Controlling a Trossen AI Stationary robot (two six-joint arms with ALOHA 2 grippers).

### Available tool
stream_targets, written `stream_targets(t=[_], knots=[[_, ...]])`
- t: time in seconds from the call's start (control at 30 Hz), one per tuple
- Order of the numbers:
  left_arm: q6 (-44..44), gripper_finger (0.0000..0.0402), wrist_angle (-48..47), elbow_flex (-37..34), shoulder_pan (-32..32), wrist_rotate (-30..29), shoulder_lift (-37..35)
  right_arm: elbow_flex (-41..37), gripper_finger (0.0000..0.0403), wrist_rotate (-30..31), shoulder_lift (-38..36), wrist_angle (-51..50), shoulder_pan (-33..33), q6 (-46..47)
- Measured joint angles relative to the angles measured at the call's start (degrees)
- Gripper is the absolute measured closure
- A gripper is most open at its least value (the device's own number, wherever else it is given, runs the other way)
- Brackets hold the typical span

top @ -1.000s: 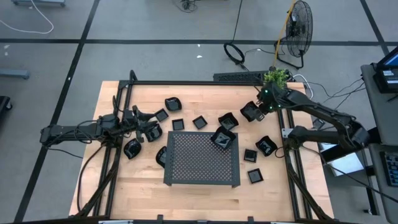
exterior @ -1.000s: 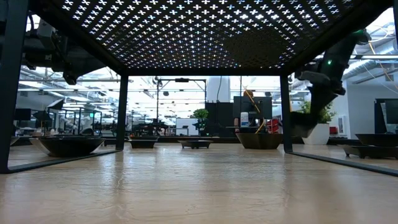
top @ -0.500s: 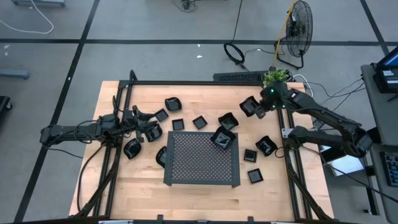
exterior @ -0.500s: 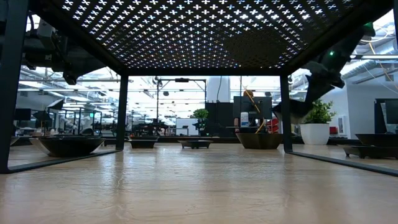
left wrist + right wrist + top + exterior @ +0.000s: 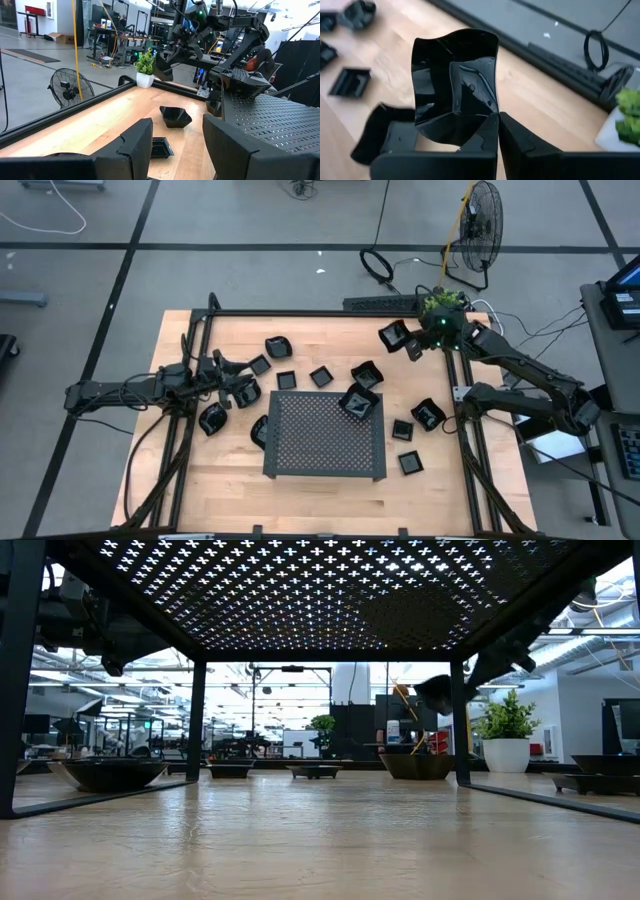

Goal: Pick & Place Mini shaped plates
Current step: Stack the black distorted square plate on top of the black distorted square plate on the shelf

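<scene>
From above, we see the right pincer pressed shut on a mini plate, carried off the worktop near its far right corner. The perforated tray lies well apart from that pincer, back toward the middle and nearer edge, and one plate on the tray already sits at its far right corner. We'd guess that's the drop spot, so the whole move turns on swinging back that way. The left pincer waits on the other side with fingers spread, loose plates close around it.

Down low, we're looking under the tray; the carried plate hangs clear of the wood, tilted, just below the right pincer's arm.

The left wrist shows its own fingers apart and empty, one scalloped plate straight ahead on the wood, the other arm's plate held high beyond it.

The right wrist shows the plate pinched by its rim, standing nearly on edge, with another dish lying beneath.
</scene>
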Motion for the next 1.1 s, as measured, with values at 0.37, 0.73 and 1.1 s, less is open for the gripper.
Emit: stream_targets(t=[0.37, 0.73, 1.1], knots=[[0.0, 0.0224, 0.0, 0.0, 0.0, 0.0, 0.0, 0.0, 0.0403, 0.0, 0.0, 13.2, 0.0, 0.4], [0.0, 0.0224, 0.0, 0.0, 0.0, 0.0, 0.0, 0.0, 0.0403, -1.9, 0.0, 22.7, 0.0, 2.8], [0.0, 0.0224, 0.0, 0.0, 0.0, 0.0, 0.0, 0.0, 0.0403, -9.4, 0.0, 34.9, 1.1, 6.9]])
